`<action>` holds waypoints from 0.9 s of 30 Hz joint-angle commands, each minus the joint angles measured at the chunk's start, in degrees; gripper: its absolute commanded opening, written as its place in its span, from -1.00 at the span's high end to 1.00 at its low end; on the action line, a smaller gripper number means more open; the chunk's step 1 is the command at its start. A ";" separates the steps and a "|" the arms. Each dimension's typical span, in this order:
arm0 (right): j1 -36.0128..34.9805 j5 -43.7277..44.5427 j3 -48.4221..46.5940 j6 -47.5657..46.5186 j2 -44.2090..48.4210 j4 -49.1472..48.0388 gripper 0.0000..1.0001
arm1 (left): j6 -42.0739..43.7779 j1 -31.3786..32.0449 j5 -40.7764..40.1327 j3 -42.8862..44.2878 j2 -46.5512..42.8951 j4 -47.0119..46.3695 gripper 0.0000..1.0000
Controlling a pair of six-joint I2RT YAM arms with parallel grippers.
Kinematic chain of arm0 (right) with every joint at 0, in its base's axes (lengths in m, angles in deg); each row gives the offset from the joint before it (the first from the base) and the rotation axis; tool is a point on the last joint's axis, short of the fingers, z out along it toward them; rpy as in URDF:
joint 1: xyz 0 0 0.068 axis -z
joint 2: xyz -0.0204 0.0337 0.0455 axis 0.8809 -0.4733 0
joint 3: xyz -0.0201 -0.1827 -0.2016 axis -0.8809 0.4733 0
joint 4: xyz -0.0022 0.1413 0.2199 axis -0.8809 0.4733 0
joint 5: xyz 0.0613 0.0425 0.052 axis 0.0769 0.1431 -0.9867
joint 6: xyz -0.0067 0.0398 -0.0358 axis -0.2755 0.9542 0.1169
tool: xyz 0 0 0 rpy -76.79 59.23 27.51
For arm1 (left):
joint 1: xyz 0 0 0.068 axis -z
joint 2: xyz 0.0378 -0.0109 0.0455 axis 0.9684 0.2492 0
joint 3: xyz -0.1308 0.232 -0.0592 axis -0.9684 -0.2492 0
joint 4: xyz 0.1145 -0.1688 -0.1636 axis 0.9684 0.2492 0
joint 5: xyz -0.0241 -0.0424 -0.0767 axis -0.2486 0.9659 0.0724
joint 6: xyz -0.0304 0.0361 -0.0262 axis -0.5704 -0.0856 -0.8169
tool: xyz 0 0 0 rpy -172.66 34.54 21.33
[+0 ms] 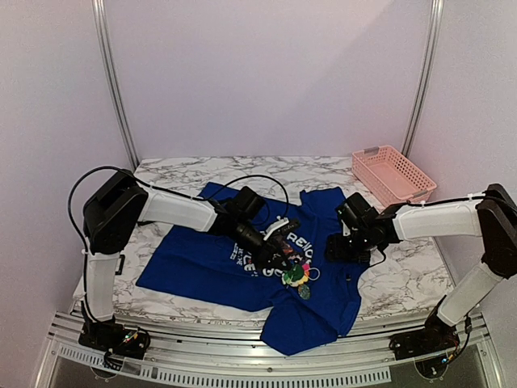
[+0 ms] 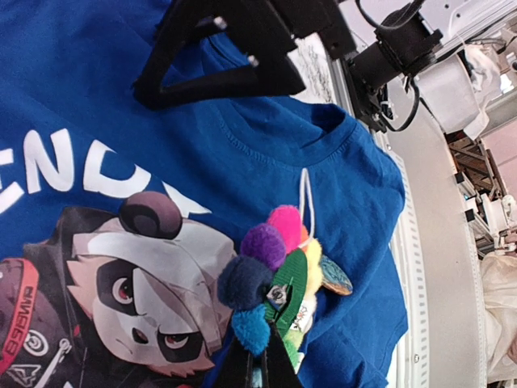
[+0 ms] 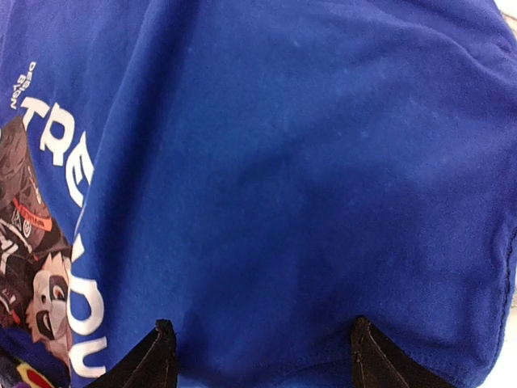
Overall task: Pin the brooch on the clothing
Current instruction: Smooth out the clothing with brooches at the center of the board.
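The clothing [image 1: 202, 263] is a royal-blue T-shirt spread on the table, its print of white letters and a cartoon raccoon [image 2: 137, 267] facing up. The brooch [image 2: 279, 271], a flower of fuzzy coloured petals with a green back, lies on the shirt just beside the print [image 1: 297, 275]. My left gripper [image 2: 262, 360] is shut on the brooch's lower edge. My right gripper [image 3: 262, 343] is open, both fingertips close above plain blue fabric [image 3: 307, 162] to the right of the print. Nothing is between its fingers [image 2: 210, 81].
A pink lattice basket [image 1: 393, 174] stands at the back right corner of the marble table [image 1: 404, 279]. A sleeve of the shirt hangs over the near edge by the metal rail [image 1: 242, 368]. A black cable [image 1: 258, 182] loops above the left arm.
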State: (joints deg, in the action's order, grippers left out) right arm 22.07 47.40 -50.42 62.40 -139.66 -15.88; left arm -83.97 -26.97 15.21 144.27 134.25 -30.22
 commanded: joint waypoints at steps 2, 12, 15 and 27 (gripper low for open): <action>-2.18 5.36 -0.97 4.74 -9.81 6.77 -0.30 | -0.12 -0.17 -0.42 0.88 -1.84 1.51 1.00; 3.50 4.26 -9.22 -3.15 -19.90 -1.72 1.00 | 3.69 0.07 -2.66 1.20 -1.23 4.46 1.00; 5.48 3.83 -11.34 -5.33 -20.58 -2.74 1.00 | 4.34 0.09 -4.39 1.33 -0.37 4.12 1.00; 8.96 -2.13 -17.76 -8.49 -23.07 -6.79 1.00 | 0.87 0.95 -8.91 4.59 2.14 0.25 1.00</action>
State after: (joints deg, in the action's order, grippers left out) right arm 28.89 47.94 -68.40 55.10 -159.07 -24.47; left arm -83.49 -26.60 8.28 146.81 134.78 -30.83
